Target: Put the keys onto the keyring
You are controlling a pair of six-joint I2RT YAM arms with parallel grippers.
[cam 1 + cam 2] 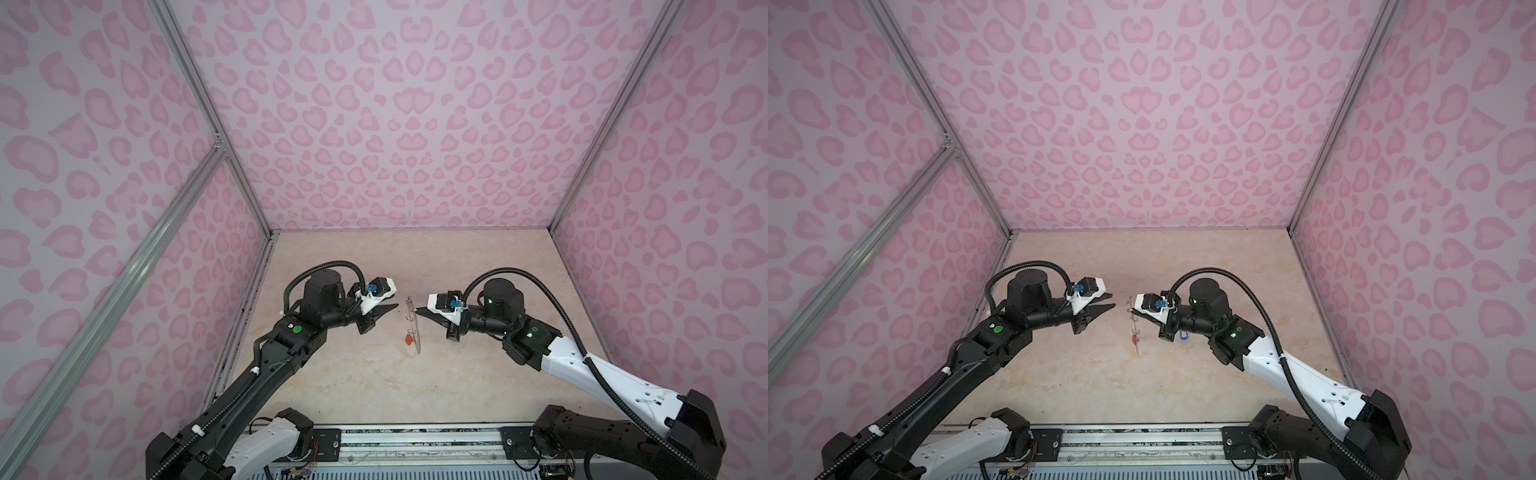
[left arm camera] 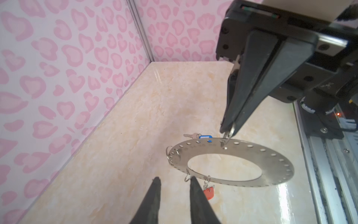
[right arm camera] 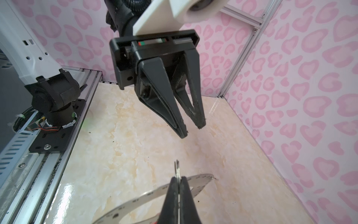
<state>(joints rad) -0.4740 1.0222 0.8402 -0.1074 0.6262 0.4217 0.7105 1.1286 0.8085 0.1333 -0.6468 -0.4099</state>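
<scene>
The right gripper (image 1: 417, 309) is clamped on a wire loop (image 2: 227, 138) at the rim of the keyring (image 1: 413, 328), which hangs edge-on above the table (image 1: 374, 386), mid-frame in both top views. The red key (image 1: 409, 340) dangles from it. The blue key (image 1: 1185, 336) lies on the table just right of it. The left gripper (image 1: 395, 308), just left of the keyring, has its jaws apart and is empty.
</scene>
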